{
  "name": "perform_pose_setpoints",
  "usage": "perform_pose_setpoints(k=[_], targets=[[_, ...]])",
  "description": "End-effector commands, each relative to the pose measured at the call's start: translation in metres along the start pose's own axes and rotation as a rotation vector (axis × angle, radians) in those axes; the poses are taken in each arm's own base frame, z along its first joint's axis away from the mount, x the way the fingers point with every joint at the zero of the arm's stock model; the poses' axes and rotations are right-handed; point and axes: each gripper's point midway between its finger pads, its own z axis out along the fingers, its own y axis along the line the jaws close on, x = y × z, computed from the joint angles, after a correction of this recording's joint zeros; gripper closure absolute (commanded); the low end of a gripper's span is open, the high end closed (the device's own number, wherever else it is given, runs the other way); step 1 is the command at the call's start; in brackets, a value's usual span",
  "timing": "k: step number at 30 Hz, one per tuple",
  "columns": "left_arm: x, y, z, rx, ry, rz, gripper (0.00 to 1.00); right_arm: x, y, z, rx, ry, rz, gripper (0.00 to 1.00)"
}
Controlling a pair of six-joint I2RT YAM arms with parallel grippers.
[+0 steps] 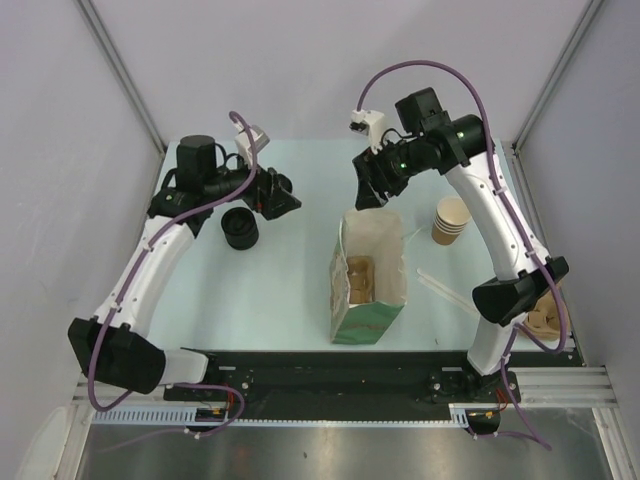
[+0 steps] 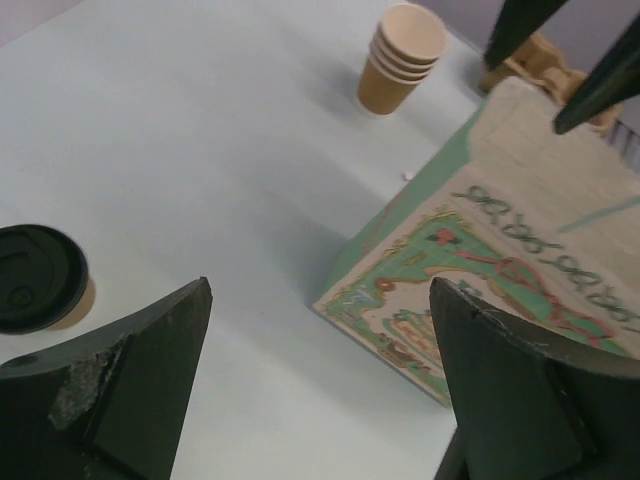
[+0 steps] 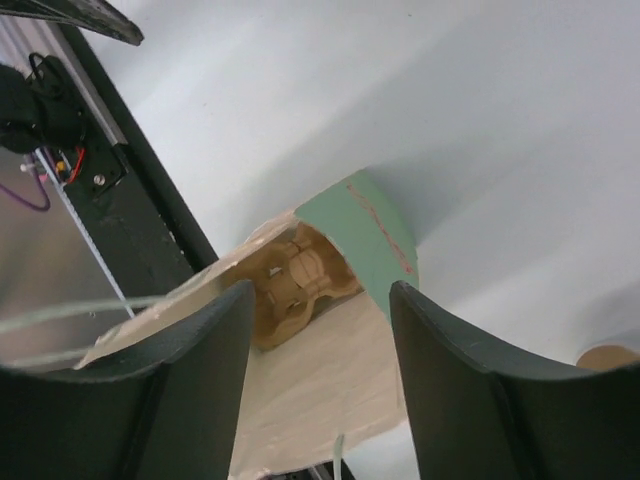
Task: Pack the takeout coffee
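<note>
Listing, coffee first.

**Takeout coffee**: small tan kraft paper cup under a round black plastic lid. It stands upright with the lid seated, and I see no spill. It is on the table, in the left half toward the far edge, well apart from the bag. Not packed.

**My left claw**: released, fingers spread wide with nothing between them. It hangs well above the coffee's height, on the bag side, not touching it.

**Paper bag**: green-printed, standing open-mouthed at the table's middle. A cardboard cup carrier sits inside, with no cup seen in it.

**My right claw**: closing but still holding nothing, poised over the bag's far rim.

**Stack of lidless tan cups**: toward the far right corner, near the bag. Not part of this job.

**Status, as I judge it:** the bag is open and the carrier is in, so the receiving end is ready. Everything concerning the coffee is left to do. I have to close on the cup below the lid, lift it level, carry it across, and lower it upright into the carrier. A tilt could loosen the lid.
</note>
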Motion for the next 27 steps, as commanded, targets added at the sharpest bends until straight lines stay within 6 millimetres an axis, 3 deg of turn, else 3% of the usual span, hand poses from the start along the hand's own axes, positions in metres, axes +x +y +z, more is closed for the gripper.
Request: perform_pose_setpoints(k=[1, 5, 7, 10, 14, 18, 20, 22, 27], targets=[[-0.049, -0.063, -0.036, 0.193, -0.112, 0.086, 0.04, 0.012, 0.037, -0.041, -0.07, -0.011, -0.145, 0.42], [-0.06, -0.1, -0.053, 0.309, -0.122, 0.03, 0.03, 0.021, 0.044, -0.052, -0.069, -0.033, -0.218, 0.59], [-0.059, -0.117, -0.059, 0.362, -0.112, 0.016, 0.03, 0.024, 0.05, -0.048, -0.093, -0.038, -0.237, 0.68], [-0.053, -0.137, -0.06, 0.417, -0.077, -0.028, 0.03, 0.024, 0.066, -0.048, -0.113, -0.079, -0.336, 0.75], [-0.041, -0.168, -0.051, 0.49, -0.024, -0.03, 0.01, 0.045, 0.076, -0.03, -0.127, -0.02, -0.449, 0.88], [-0.035, -0.18, -0.038, 0.509, -0.011, -0.04, 0.01, 0.051, 0.072, -0.027, -0.109, -0.038, -0.517, 1.0], [-0.037, -0.188, -0.032, 0.54, -0.004, -0.073, 0.01, 0.061, 0.069, -0.02, -0.106, -0.031, -0.521, 1.0], [-0.043, -0.199, -0.028, 0.573, -0.02, -0.063, 0.01, 0.055, 0.069, -0.02, -0.088, -0.08, -0.558, 1.0], [-0.039, -0.192, -0.001, 0.488, -0.008, -0.094, 0.07, 0.056, 0.065, -0.017, -0.047, -0.11, -0.558, 1.0]])
